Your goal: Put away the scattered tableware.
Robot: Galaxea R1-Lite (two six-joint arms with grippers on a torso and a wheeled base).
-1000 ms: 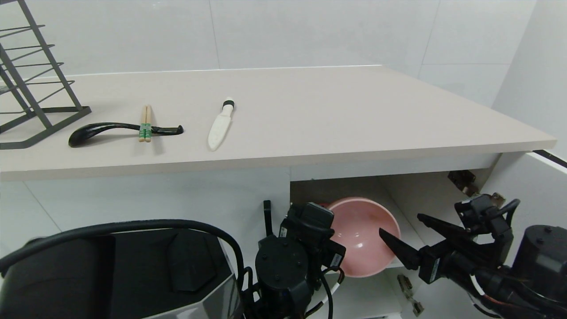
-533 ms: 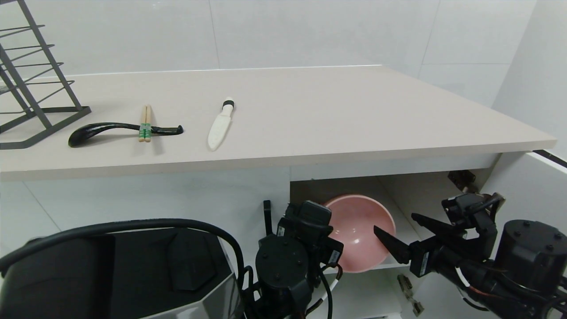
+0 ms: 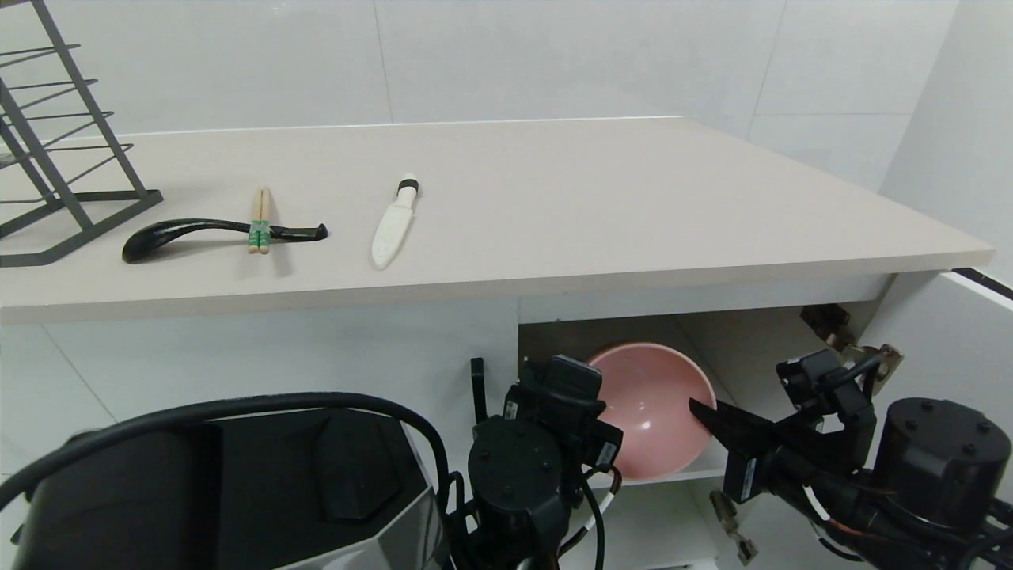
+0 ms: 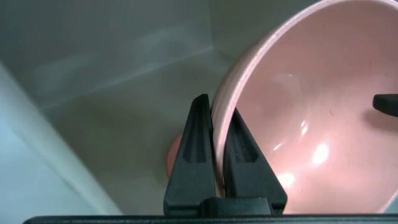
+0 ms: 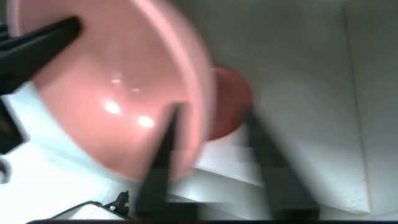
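Observation:
A pink bowl [image 3: 653, 404] stands tilted on its side on the shelf inside the open cabinet under the counter. My left gripper [image 4: 217, 111] is shut on the bowl's [image 4: 311, 124] rim, one finger inside and one outside; in the head view its wrist [image 3: 566, 396] covers the bowl's left edge. My right gripper [image 5: 214, 155] is closing, its fingers on either side of the bowl's [image 5: 106, 93] other rim, and it shows at the bowl's right edge [image 3: 716, 419]. On the counter lie a black ladle [image 3: 182, 235], chopsticks [image 3: 259, 220] across its handle, and a white knife [image 3: 393, 223].
A dark wire rack [image 3: 59, 150] stands at the counter's back left. The cabinet door [image 3: 957, 332] hangs open on the right, with hinges [image 3: 827, 321] on the inner wall. A reddish round shape [image 5: 233, 102] sits behind the bowl. The shelf edge [image 3: 673, 475] runs below it.
My right gripper has moved left toward the bowl, and its fingers are now closing on the rim. The left gripper and bowl have shifted slightly deeper into the cabinet.

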